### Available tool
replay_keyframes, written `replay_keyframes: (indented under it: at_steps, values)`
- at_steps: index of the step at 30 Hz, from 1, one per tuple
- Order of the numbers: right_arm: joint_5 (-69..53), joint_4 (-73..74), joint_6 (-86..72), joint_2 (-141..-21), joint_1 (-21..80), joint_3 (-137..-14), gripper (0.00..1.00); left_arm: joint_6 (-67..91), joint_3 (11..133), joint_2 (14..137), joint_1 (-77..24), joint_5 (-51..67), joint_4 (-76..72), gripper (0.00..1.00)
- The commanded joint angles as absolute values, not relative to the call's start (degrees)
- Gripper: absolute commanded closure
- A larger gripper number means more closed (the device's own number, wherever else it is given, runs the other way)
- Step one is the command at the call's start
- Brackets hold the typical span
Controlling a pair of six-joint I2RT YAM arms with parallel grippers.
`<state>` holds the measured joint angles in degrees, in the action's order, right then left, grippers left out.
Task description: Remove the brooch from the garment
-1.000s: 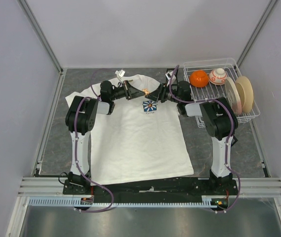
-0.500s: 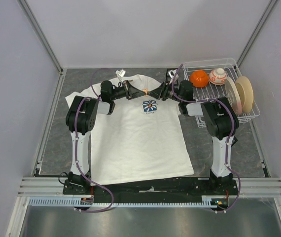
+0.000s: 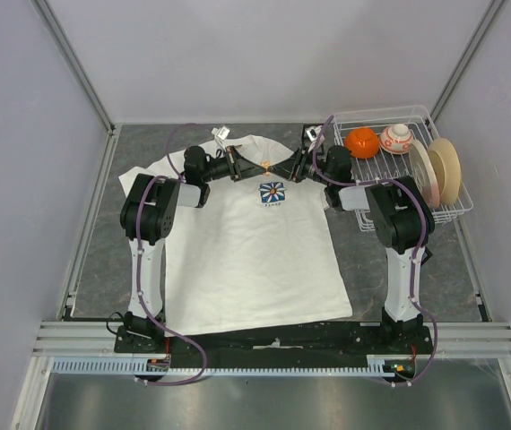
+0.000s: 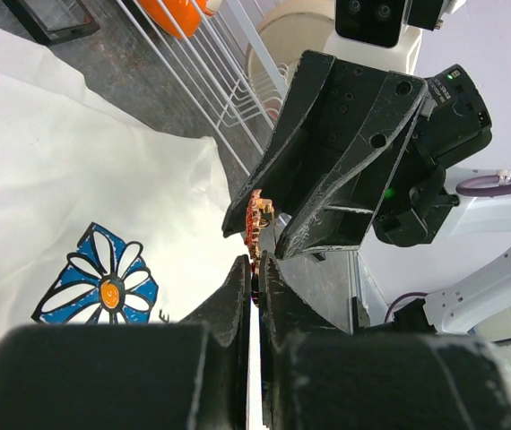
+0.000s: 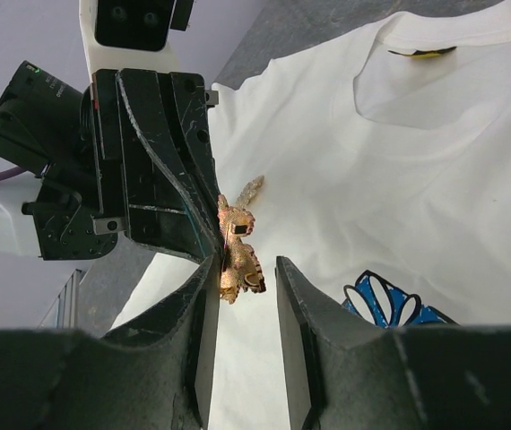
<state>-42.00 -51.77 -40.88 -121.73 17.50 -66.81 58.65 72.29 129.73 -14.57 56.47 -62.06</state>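
Brooch: gold, by the shirt collar, at 12 o'clock from the flower print.
Left pincer: clenched at the brooch's edge; whether on metal or cloth, cannot tell.
Right pincer: closing, jaws astride the brooch.
Do well: clamp squarely on the brooch, then pull gently.

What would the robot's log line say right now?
left fingers: shut on brooch | right fingers: open around brooch | brooch: over shirt

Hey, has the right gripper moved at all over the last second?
Yes, slightly: in the top view the right gripper has shifted back toward the wire rack, a little farther from the flower print.
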Motion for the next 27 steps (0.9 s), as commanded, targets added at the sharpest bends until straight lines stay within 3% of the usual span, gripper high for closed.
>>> replay_keyframes:
  at_steps: [1,27]
  values:
    - [-41.84,-53.35,-40.96,-122.69,17.4,-68.29,0.64,56.6,73.65,128.32,-15.03,57.75,-62.93,0.98]
    - [-39.64,-50.79,-39.64,-122.26,17.32,-67.85,0.79,47.37,71.81,124.01,-16.26,54.67,-54.85,0.98]
